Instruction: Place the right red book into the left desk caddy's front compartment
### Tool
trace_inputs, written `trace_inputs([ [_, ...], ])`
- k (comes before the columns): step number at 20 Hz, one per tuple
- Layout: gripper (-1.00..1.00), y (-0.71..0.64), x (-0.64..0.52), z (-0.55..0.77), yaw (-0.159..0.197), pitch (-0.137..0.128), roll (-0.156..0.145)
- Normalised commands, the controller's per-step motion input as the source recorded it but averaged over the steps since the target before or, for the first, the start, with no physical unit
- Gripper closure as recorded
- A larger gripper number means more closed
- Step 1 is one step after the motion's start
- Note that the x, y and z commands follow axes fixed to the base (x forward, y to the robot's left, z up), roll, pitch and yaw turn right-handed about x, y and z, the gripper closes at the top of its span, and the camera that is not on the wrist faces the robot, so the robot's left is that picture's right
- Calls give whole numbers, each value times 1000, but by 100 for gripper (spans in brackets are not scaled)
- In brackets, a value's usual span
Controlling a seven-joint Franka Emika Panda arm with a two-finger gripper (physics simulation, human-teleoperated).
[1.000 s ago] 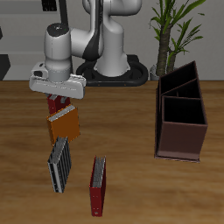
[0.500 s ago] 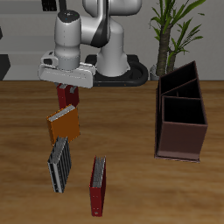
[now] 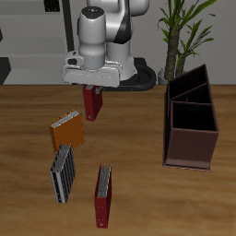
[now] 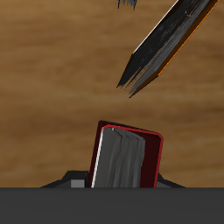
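Observation:
My gripper is shut on the right red book and holds it hanging above the table, in front of the robot's base. The wrist view shows the same book close up, bright red cover with pale page edges, clamped at its upper part. The left desk caddy, a dark brown-maroon open box with two partitions and three compartments, stands on the table well to the side of the gripper. All three compartments look empty.
An orange book stands on the table below and beside the gripper; its edge also shows in the wrist view. A grey striped book and a thin dark-red book lie nearer the front edge. A potted plant stands behind the caddy.
The gripper has risen and moved sideways toward the caddy, carrying the red book away from the orange book. The other books have not moved.

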Motion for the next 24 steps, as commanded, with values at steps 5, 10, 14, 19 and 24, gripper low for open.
trace_inputs([
  [5, 100, 587, 2, 379, -4, -46, 34],
  [10, 100, 572, 34, 228, 26, -36, 9],
  [14, 100, 402, 54, 101, 1, 3, 5],
  [19, 100, 313, -68, 45, -56, 5, -11],
  [24, 100, 271, -66, 90, -22, -1, 4],
])
